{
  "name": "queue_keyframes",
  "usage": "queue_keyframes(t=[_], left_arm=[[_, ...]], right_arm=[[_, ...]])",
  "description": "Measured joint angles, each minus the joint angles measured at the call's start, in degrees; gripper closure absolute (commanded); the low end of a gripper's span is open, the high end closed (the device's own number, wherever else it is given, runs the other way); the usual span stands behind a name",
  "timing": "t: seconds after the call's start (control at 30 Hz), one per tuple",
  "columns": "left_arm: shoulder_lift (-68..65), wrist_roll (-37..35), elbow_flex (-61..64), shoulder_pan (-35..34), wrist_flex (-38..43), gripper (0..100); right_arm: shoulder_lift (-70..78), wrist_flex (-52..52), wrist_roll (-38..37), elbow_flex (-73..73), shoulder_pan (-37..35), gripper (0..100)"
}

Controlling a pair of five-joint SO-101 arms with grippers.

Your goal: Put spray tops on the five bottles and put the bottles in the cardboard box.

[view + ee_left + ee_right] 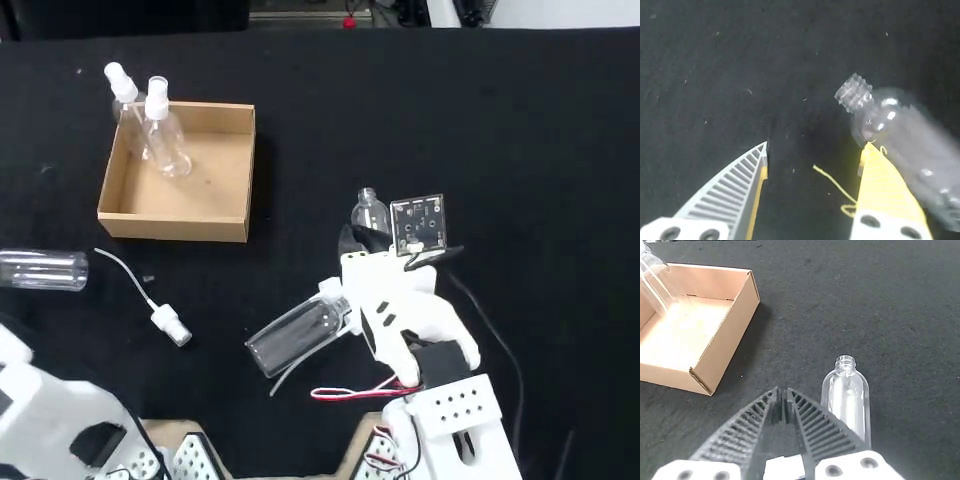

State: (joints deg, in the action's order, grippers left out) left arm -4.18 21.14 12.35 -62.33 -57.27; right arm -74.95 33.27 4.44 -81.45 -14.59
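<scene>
High view, from the left edge: we are seeing a clear bottle [40,270] lying on its side on the black table [500,120], near the cardboard box [175,228] but outside it. In the left wrist view the left gripper [815,145] is hanging spread wide and empty. A bare-necked bottle [910,145] is lying right beside its yellow finger, and we cannot tell which of the lying bottles this is. The box is holding two capped bottles [165,140], both leaning in its far left corner. In front of the box a loose spray top [172,325] is lying with its tube trailing. Further right a third lying bottle [295,335] is showing something white at its neck, though we cannot tell whether a top is seated there. The right gripper [782,392] is sitting with its fingers drawn together on nothing, just beside the upright open bottle [846,395]. We are judging the lying bottle at the left gripper to be the step in hand. The fingers are needing to close round the body. The neck is needing to be left free for a top.
</scene>
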Motion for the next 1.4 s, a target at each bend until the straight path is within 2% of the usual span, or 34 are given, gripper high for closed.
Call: queue_keyframes(t=[0.23, 0.4, 0.47, 0.63, 0.97, 1.17, 1.3, 1.4], left_arm=[[-8.5, -11.3, -19.5, 3.1, -22.9, 72], [-16.0, -15.1, -23.0, 8.3, -35.7, 72], [-18.6, -17.1, -23.1, 9.1, -38.2, 72], [-23.7, -22.2, -23.1, 7.5, -34.7, 72], [-23.9, -22.3, -23.1, 5.7, -27.3, 72], [-24.8, -14.1, -23.2, 7.5, -19.5, 72], [-24.6, -10.0, -20.8, 7.4, -17.9, 72], [-21.7, -8.1, -16.4, 7.3, -17.2, 78]], right_arm=[[0.0, 0.0, 0.0, 0.0, 0.0, 98.6], [0.0, 0.0, 0.0, 0.0, 0.0, 98.6], [0.0, 0.0, 0.0, 0.0, 0.0, 98.6], [0.0, 0.0, 0.0, 0.0, 0.0, 98.6], [0.0, 0.0, 0.0, 0.0, 0.0, 98.6], [0.0, 0.0, 0.0, 0.0, 0.0, 98.6], [0.0, 0.0, 0.0, 0.0, 0.0, 98.6], [0.0, 0.0, 0.0, 0.0, 0.0, 98.6]])
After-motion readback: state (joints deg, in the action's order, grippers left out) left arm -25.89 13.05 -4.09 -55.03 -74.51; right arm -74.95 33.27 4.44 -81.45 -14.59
